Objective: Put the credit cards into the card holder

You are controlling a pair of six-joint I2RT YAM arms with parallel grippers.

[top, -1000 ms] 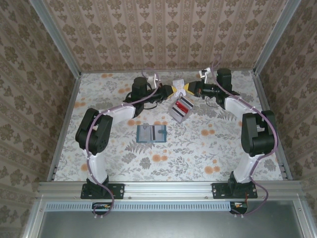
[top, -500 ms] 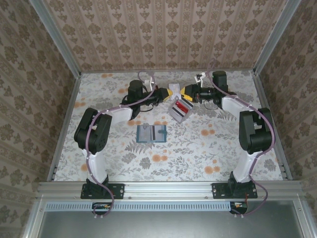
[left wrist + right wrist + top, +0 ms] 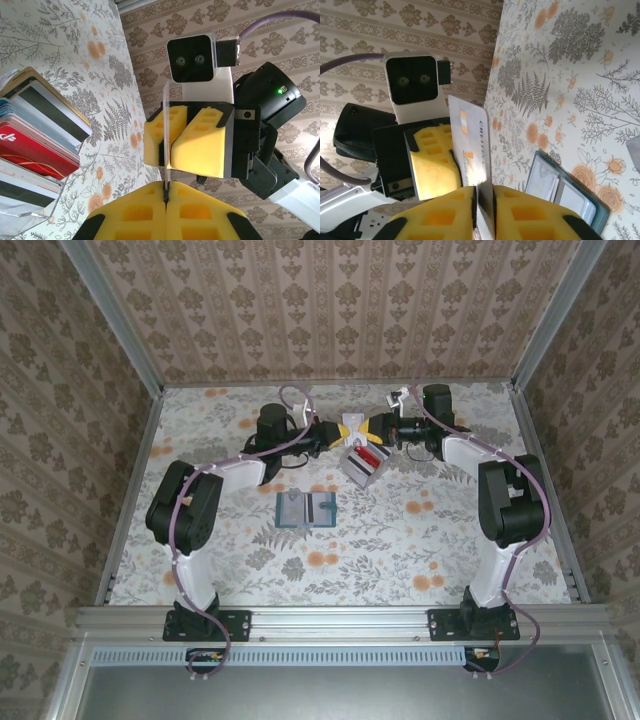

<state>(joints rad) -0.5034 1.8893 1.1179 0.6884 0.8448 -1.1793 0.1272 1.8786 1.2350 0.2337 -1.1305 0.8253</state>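
Clenching one pale plastic credit card (image 3: 470, 150) together, left pincer (image 3: 345, 429) and right pincer (image 3: 369, 426) hover beyond the teal-blue folding card holder (image 3: 305, 509), just right of centre.

Far centre tight, near side open.
Left gripper (image 3: 347, 428) and right gripper (image 3: 367, 426) meet on a card (image 3: 356, 425) over the rack (image 3: 362, 466); I see bare table (image 3: 430, 545) around the holder (image 3: 306, 509).

One pale credit card (image 3: 472, 150) is held aloft near the racked red-and-grey cards (image 3: 364, 460); the teal card holder (image 3: 306, 509) lies open.
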